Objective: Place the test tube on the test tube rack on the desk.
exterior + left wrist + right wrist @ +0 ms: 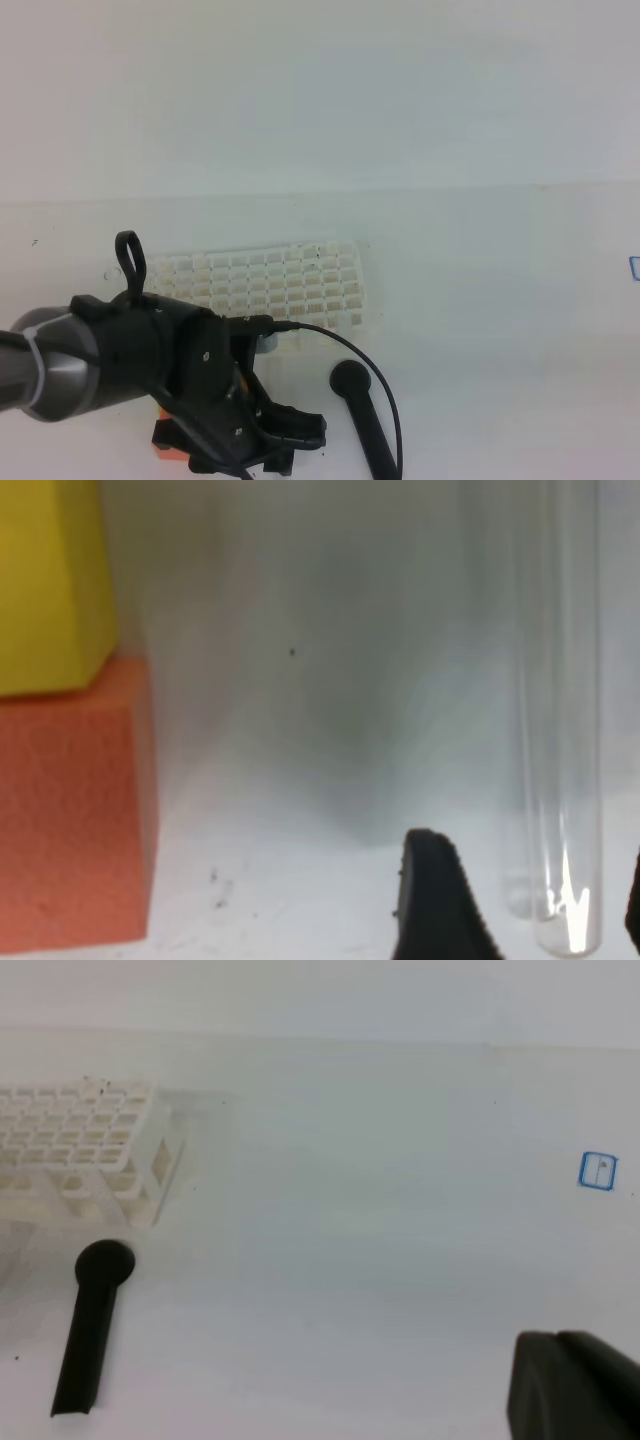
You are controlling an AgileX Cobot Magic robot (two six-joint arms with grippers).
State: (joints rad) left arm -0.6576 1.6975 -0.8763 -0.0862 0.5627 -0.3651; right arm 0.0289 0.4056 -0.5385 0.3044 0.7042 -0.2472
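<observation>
— Black fingertip (432,900) of the left gripper (535,905) sits beside the test tube (570,780), which lies on the desk (330,730); jaws wide open, nothing held

— So the grasp comes first: close around the tube, then carry it to the test tube rack (270,282) (right gripper (570,1385) is shut, idle)

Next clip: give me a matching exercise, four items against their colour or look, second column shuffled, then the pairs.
Items:
1. rack
2. rod
3. tube
4. lower foam block

Looks:
A. clear glass
B. orange
C. white lattice
D. black with round end

Pairs: 1-C, 2-D, 3-A, 4-B
</observation>
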